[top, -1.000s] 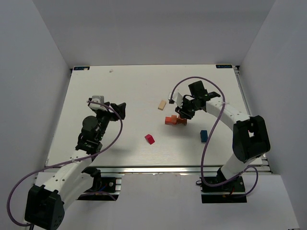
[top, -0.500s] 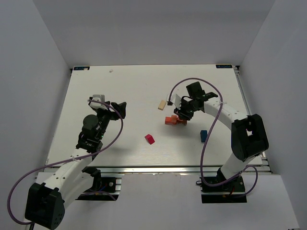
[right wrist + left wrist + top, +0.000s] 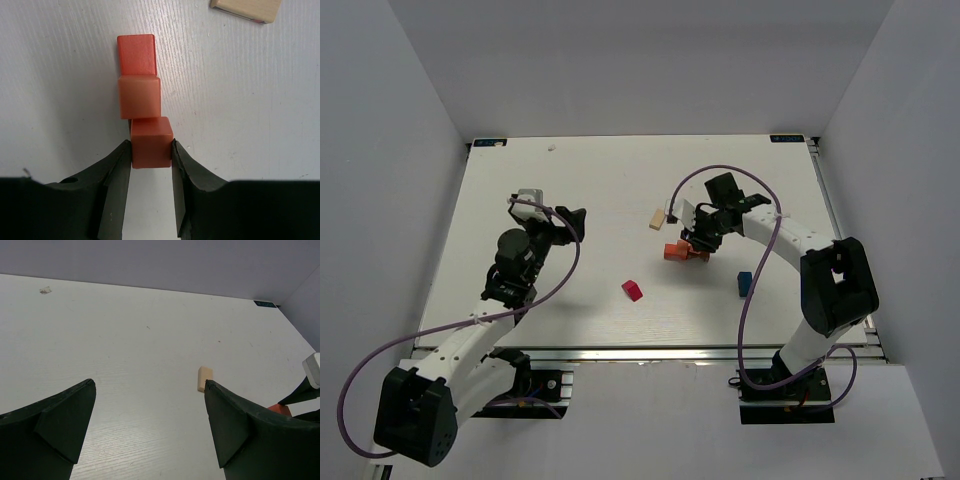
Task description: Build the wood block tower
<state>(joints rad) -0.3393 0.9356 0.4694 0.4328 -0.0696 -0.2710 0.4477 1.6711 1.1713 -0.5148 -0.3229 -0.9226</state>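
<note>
Right gripper (image 3: 151,146) clamped on brown-red wooden cube (image 3: 151,140), set against salmon wooden cube (image 3: 139,96), left gripper (image 3: 149,390) wide open, empty.

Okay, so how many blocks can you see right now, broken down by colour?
orange-red block: 1
pale salmon block: 1
red-brown block, held in the right gripper: 1
tan block: 1
magenta-red block: 1
blue block: 1
Total: 6
</note>
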